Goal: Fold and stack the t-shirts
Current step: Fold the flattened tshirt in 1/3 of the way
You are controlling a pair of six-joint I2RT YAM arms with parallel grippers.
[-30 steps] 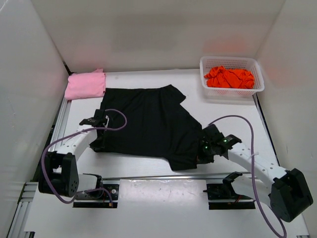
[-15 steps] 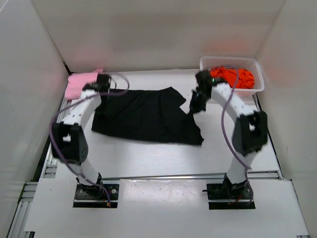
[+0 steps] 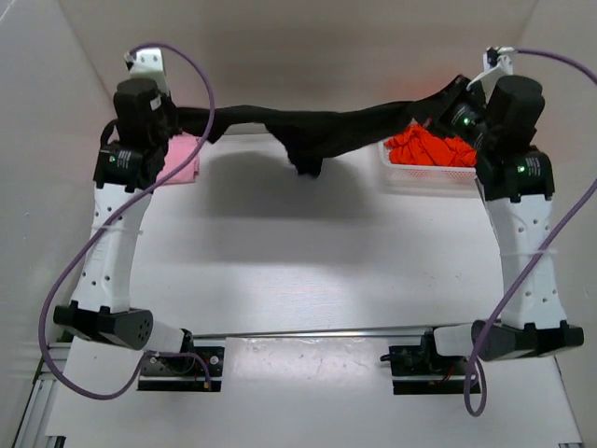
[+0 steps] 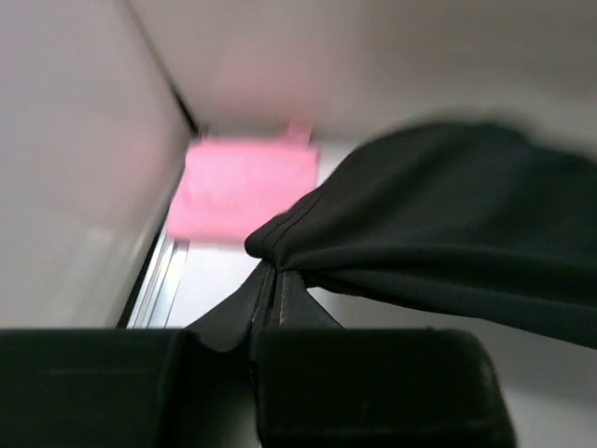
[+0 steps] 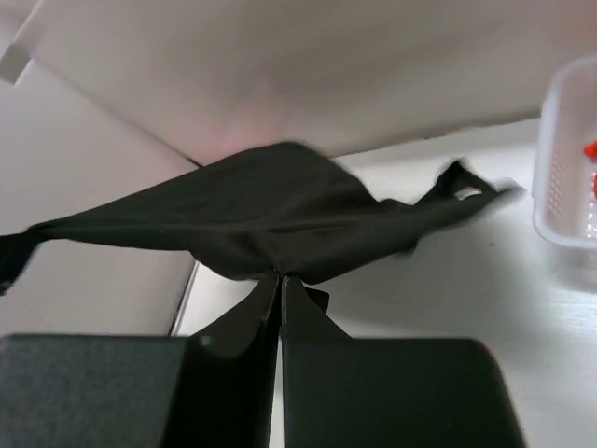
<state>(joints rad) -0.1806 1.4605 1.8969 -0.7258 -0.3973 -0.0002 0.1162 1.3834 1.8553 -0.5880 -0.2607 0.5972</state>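
The left end effector (image 4: 276,285) and right end effector (image 5: 280,280) each pinch the black t-shirt (image 3: 322,126), stretched above the worktop (image 3: 308,271), probably to flatten it.

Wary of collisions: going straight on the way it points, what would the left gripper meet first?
Beyond the black t-shirt the left gripper clamps, probably the back wall; depth unclear.
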